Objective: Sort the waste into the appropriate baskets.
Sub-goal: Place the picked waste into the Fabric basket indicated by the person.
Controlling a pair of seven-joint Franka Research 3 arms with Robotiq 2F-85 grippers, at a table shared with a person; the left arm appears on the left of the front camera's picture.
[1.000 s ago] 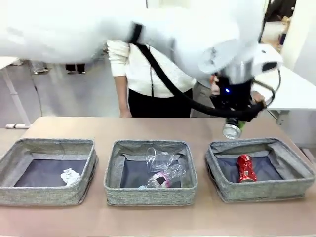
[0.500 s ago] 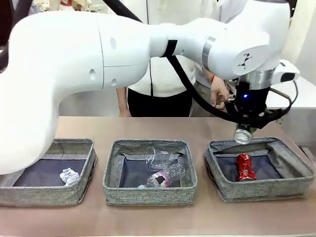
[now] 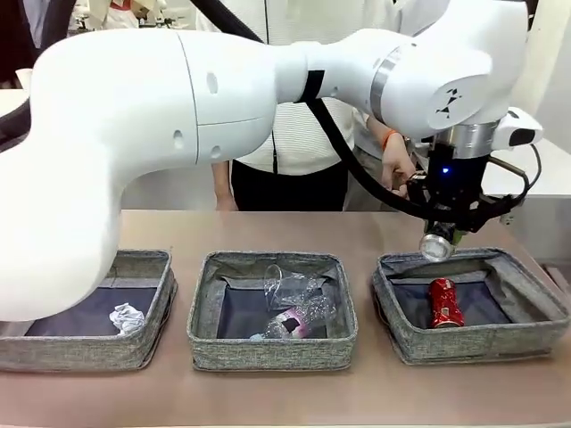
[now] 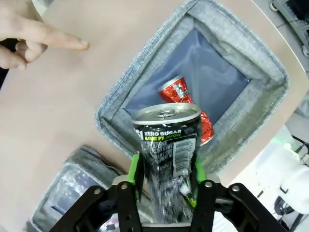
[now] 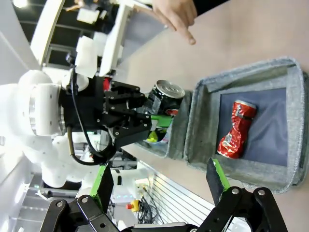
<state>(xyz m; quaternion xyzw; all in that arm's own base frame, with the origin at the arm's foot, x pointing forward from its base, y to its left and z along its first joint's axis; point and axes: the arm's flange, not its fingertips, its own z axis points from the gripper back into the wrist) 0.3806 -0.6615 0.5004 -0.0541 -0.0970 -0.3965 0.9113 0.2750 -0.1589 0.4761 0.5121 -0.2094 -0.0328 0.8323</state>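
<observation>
My left gripper (image 3: 442, 234) hangs over the back left corner of the right basket (image 3: 535, 308), shut on a dark can (image 3: 437, 243) marked "zero sugar". In the left wrist view the dark can (image 4: 166, 145) stands between the green pads (image 4: 133, 166), above the basket's rim (image 4: 260, 92). A crushed red can (image 3: 443, 303) lies inside that basket. My right gripper (image 5: 158, 166) is open with nothing in it, looking down on the same basket (image 5: 241, 67), the red can (image 5: 235, 128) and the dark can (image 5: 164, 96).
The middle basket (image 3: 272, 343) holds a clear crumpled cup (image 3: 285, 287) and a plastic bottle (image 3: 299, 319). A white paper wad (image 3: 127, 318) lies in the left basket (image 3: 89, 352). A person's hand (image 4: 29, 38) points at the table near the right basket.
My left arm has swung in over the right basket and lowered slightly, still carrying the dark can. The baskets' contents have not moved.
</observation>
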